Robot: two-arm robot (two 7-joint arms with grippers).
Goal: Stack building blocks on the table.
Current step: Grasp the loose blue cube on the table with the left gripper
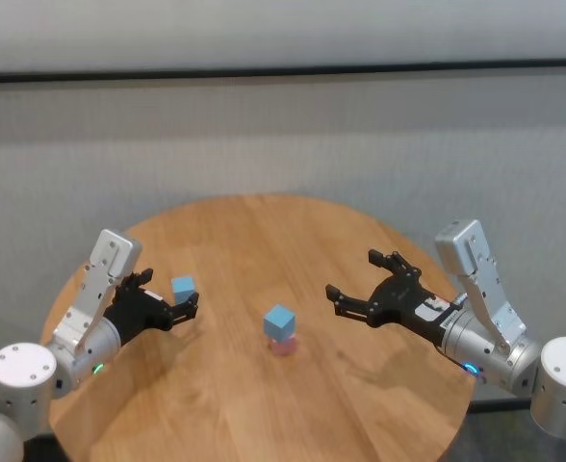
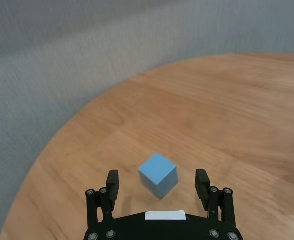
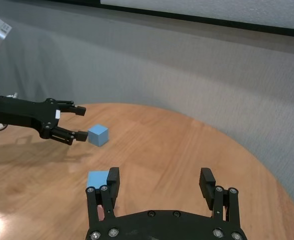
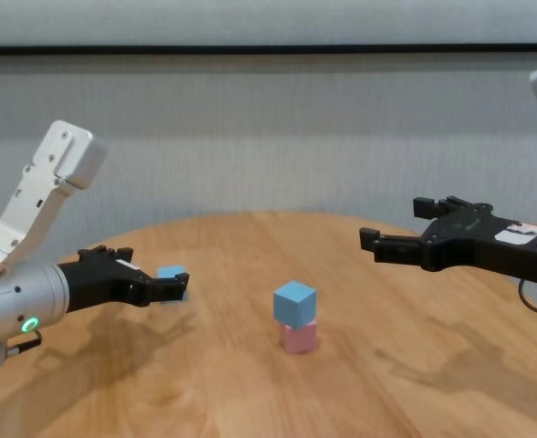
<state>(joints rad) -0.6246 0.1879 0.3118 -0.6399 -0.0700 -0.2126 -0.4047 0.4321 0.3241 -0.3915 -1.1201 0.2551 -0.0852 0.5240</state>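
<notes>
Near the left edge of the round wooden table (image 1: 264, 231) lies a light blue block (image 1: 183, 287). My left gripper (image 1: 167, 292) is open just short of it, and in the left wrist view the block (image 2: 158, 175) appears on the wood between the fingers (image 2: 112, 185) without touching either. At the table's middle a second light blue block (image 1: 279, 321) sits on a pale pink block (image 1: 284, 346). This stack also shows in the chest view, blue block (image 4: 294, 303) over pink block (image 4: 299, 336). My right gripper (image 1: 352, 276) hovers open and empty to the right of the stack.
A grey wall stands behind the table. Bare wood (image 4: 250, 237) lies between the left block and the stack, and more lies on the table's far half. The right wrist view shows the left gripper (image 3: 83, 122) beside its block (image 3: 98, 135).
</notes>
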